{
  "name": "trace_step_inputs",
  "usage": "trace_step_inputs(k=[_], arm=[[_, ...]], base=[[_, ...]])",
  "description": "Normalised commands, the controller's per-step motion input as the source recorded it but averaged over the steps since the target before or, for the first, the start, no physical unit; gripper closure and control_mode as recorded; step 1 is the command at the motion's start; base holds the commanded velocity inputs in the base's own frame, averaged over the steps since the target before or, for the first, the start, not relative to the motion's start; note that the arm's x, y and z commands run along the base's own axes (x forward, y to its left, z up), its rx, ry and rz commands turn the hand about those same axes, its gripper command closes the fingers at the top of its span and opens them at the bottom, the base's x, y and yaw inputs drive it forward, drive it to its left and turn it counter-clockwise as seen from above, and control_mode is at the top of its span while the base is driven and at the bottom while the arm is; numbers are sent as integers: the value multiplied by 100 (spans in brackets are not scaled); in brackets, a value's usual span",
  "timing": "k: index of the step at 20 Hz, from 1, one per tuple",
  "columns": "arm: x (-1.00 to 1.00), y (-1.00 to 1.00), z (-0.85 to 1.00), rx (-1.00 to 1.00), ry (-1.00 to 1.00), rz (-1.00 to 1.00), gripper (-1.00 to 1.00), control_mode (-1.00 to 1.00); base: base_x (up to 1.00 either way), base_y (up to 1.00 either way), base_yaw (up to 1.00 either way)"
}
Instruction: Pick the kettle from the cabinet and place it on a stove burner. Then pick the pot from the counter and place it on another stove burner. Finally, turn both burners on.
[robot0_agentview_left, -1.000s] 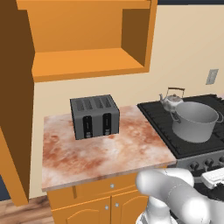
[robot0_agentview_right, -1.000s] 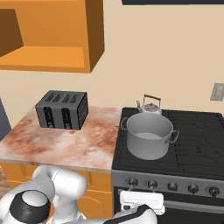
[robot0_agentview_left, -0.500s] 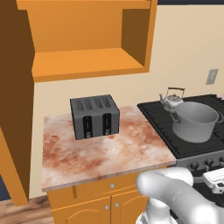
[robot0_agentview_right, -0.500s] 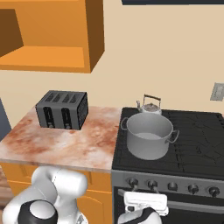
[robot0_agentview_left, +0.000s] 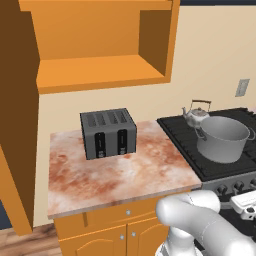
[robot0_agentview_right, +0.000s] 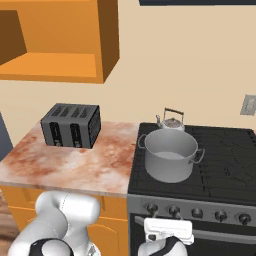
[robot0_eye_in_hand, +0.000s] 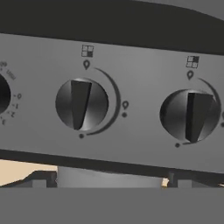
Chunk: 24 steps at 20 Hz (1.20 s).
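Note:
The small silver kettle (robot0_agentview_left: 197, 114) (robot0_agentview_right: 171, 121) stands on a back burner of the black stove (robot0_agentview_left: 182, 136) (robot0_agentview_right: 227, 150). Just in front of it, on a front burner, is the large grey pot (robot0_agentview_left: 223, 139) (robot0_agentview_right: 169, 156). My gripper (robot0_agentview_right: 167, 232) (robot0_agentview_left: 245, 202) hangs low before the stove's front knob row (robot0_agentview_right: 197, 213), its fingers hidden from the base cameras. In the hand view two knobs are very close: a left knob (robot0_eye_in_hand: 82, 104) and a right knob (robot0_eye_in_hand: 191, 114), both with their bars nearly upright under their markers. The orange cabinet (robot0_agentview_left: 100, 75) (robot0_agentview_right: 50, 67) shelf is bare.
A dark four-slot toaster (robot0_agentview_left: 108, 132) (robot0_agentview_right: 71, 125) stands at the back of the mottled counter (robot0_agentview_left: 120, 172) (robot0_agentview_right: 75, 162). Orange drawers with silver knobs (robot0_agentview_left: 127, 212) lie below it. My white arm (robot0_agentview_left: 200, 222) (robot0_agentview_right: 65, 215) bends low before the counter's front.
The arm's elbow has sunk a little. The hand stays almost where it was in front of the knobs. Kettle and pot have not moved.

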Motion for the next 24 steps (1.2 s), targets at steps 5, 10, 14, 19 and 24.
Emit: trace_step_inputs(k=[5, 10, 14, 19, 24], arm=[[14, -6, -13, 0, -1, 0, -100, -100], [9, -14, -14, 0, -1, 0, -100, -100], [10, -10, -11, 0, -2, 0, -100, -100], [14, -1, -11, 0, -1, 0, -100, -100], [12, -7, -15, 0, -2, 0, -100, -100]], base=[[0, 0, 0], [0, 0, 0], [0, 0, 0], [0, 0, 0], [0, 0, 0]])
